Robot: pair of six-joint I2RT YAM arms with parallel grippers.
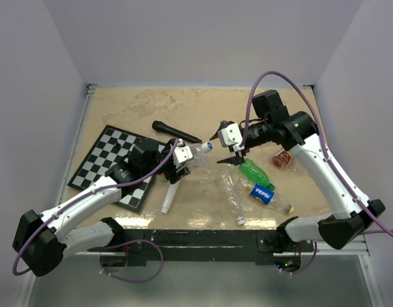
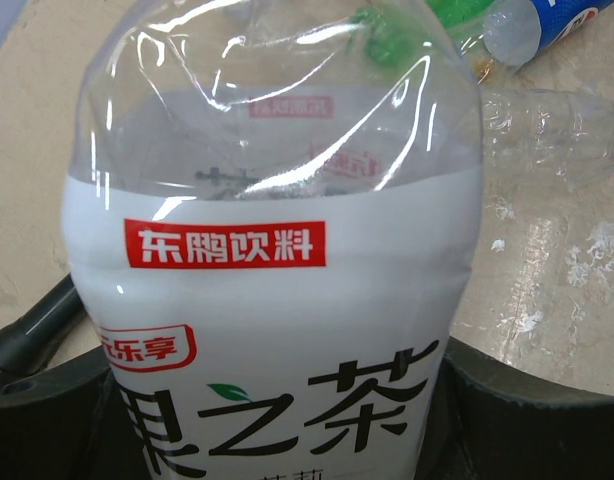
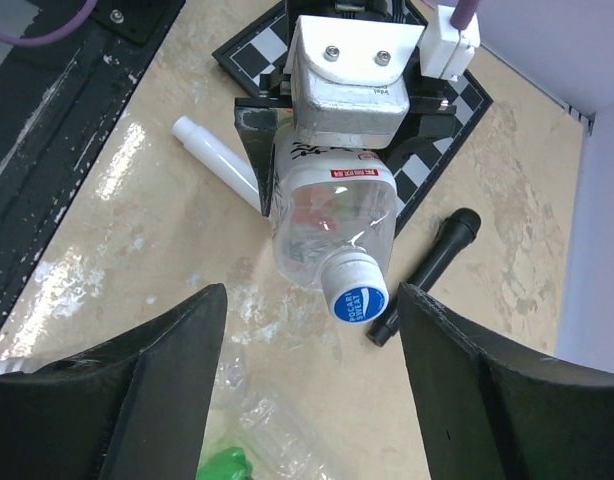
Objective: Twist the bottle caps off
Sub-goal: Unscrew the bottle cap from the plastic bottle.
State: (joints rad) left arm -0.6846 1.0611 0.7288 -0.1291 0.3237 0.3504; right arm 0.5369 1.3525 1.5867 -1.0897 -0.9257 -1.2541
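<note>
Centre of the table (image 1: 152, 109), top view: left pincer (image 1: 182, 158) is clamped on the white-labelled body of a clear bottle (image 2: 277, 200), neck pointing toward the right of frame. Blue cap (image 3: 355, 293) sits on that neck, mid-frame in the right wrist view. It lies just beyond the fingertips of the right pincer (image 3: 309, 292), which stand apart w/ neither touching the cap. Lower right of the top view: green bottle (image 1: 253, 171), Pepsi bottle (image 1: 263, 194) & crushed bottle (image 1: 232, 192) lie close together. Small white cap (image 1: 240, 221) is near the front table edge; can't tell if it's screwed on. At left lies a chessboard (image 1: 100, 163). Black mic (image 1: 176, 132) lies just above the clear bottle, white tube (image 1: 168, 199) just below it.
</note>
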